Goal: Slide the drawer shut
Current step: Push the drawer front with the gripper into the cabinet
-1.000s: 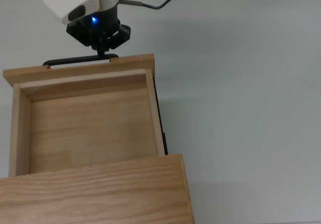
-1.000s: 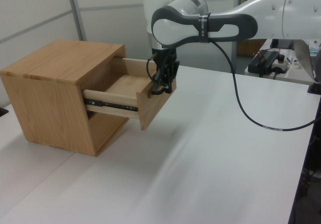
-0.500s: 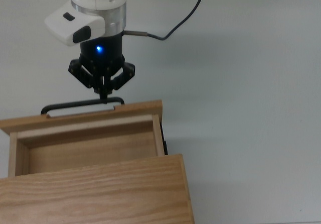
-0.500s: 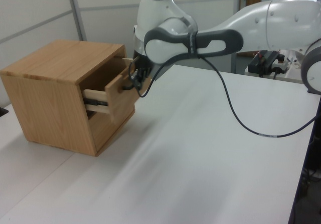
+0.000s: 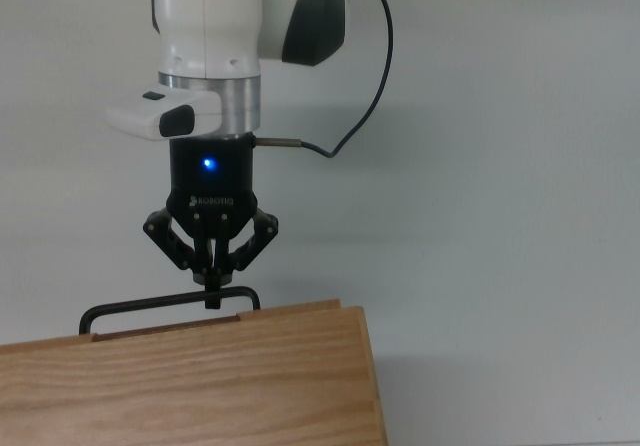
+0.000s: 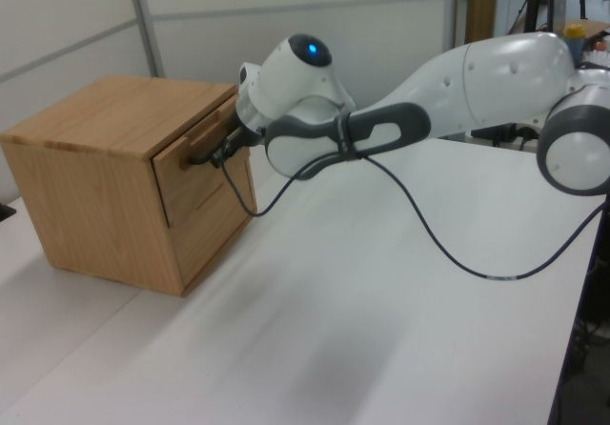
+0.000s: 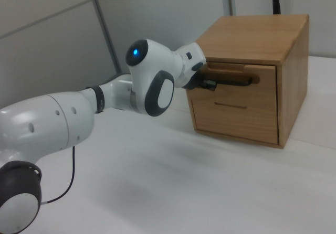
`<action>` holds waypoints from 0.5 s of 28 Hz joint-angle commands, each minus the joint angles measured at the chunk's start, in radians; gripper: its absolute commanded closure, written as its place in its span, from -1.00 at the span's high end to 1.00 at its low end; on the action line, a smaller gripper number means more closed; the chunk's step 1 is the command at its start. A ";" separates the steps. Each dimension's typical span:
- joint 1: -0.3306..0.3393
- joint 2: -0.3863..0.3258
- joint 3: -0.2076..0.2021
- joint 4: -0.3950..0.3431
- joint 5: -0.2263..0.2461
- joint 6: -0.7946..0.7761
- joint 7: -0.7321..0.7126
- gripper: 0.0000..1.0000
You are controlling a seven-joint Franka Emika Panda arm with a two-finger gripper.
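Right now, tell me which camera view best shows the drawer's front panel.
The right view: the drawer front faces that camera, flush with the cabinet, with the handle across it. The left view shows the panel at a slant, partly behind the end effector. The top view shows only its top edge and the handle.

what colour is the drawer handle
Black. The thin bar handle on the light wooden drawer shows best in the top view.
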 commanded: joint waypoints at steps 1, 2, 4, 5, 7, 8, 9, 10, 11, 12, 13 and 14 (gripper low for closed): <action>0.006 0.033 0.003 -0.008 -0.006 0.119 -0.009 -1.00; 0.006 0.040 0.003 -0.008 -0.007 0.132 -0.009 -1.00; 0.006 0.054 0.003 -0.008 -0.009 0.160 -0.009 -1.00; 0.006 0.063 0.003 -0.008 -0.009 0.163 -0.009 -1.00; 0.006 0.070 0.003 -0.008 -0.009 0.163 -0.011 -1.00; 0.007 0.071 0.003 -0.008 -0.009 0.163 -0.011 -1.00; 0.007 0.070 0.003 -0.007 -0.009 0.163 -0.015 -1.00; 0.007 0.070 0.003 -0.005 -0.009 0.162 -0.019 -1.00; 0.007 0.068 0.003 -0.002 -0.009 0.159 -0.020 -1.00; 0.009 0.065 0.003 -0.001 -0.007 0.154 -0.023 -1.00; 0.013 0.062 0.003 -0.001 -0.009 0.151 -0.025 -1.00; 0.015 0.053 0.003 -0.001 -0.009 0.137 -0.025 -1.00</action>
